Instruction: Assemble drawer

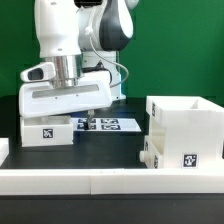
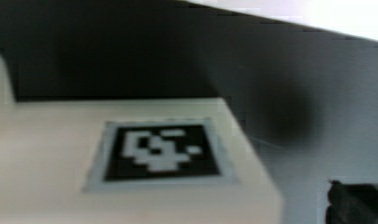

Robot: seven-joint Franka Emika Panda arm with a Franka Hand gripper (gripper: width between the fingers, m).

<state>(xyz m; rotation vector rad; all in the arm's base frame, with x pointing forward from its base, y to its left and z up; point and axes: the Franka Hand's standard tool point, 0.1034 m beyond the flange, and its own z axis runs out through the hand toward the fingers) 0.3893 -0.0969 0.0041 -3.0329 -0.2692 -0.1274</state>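
The arm (image 1: 60, 30) hangs vertical, wrist (image 1: 66, 68) pointing straight down, fingers (image 2: 360, 206) too hidden to judge their spread

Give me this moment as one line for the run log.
step: drawer assembly | gripper: at tray rim, grip unclear | casing: exterior view's right, apart | marker board: between them

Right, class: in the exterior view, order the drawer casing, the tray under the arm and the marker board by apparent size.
Largest: casing, then tray; the casing sits nearer the camera.
Smallest: marker board.
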